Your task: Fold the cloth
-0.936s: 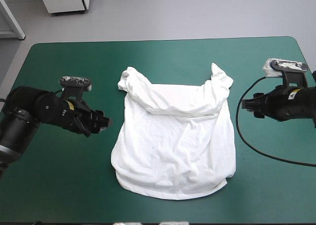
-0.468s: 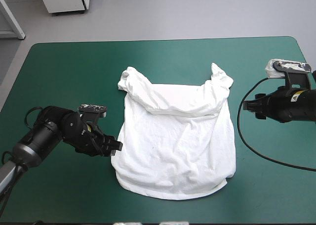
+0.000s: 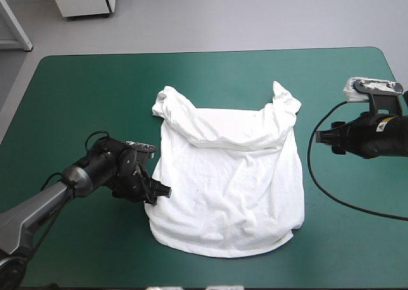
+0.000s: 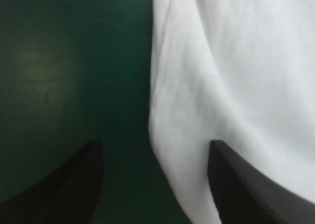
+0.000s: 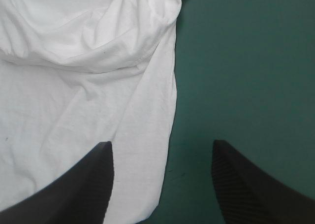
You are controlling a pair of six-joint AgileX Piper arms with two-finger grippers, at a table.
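The white T-shirt (image 3: 226, 181) lies spread on the teal-green table, its upper part folded down into a rumpled band with the two sleeves sticking out at the far corners. My left gripper (image 3: 159, 193) is low at the shirt's left edge, open, and the edge of the T-shirt (image 4: 197, 135) lies between its fingers (image 4: 236, 184). My right gripper (image 3: 322, 138) hovers open to the right of the shirt, apart from it. In the right wrist view the right side edge of the T-shirt (image 5: 88, 86) runs ahead of the open gripper (image 5: 162, 184).
Bare teal-green cover (image 3: 83, 92) surrounds the shirt on all sides. A white cabinet (image 3: 83, 0) stands beyond the table's far edge.
My left gripper has moved down and to the right, from well left of the shirt to its left edge. The right gripper has barely shifted. The shirt lies as before.
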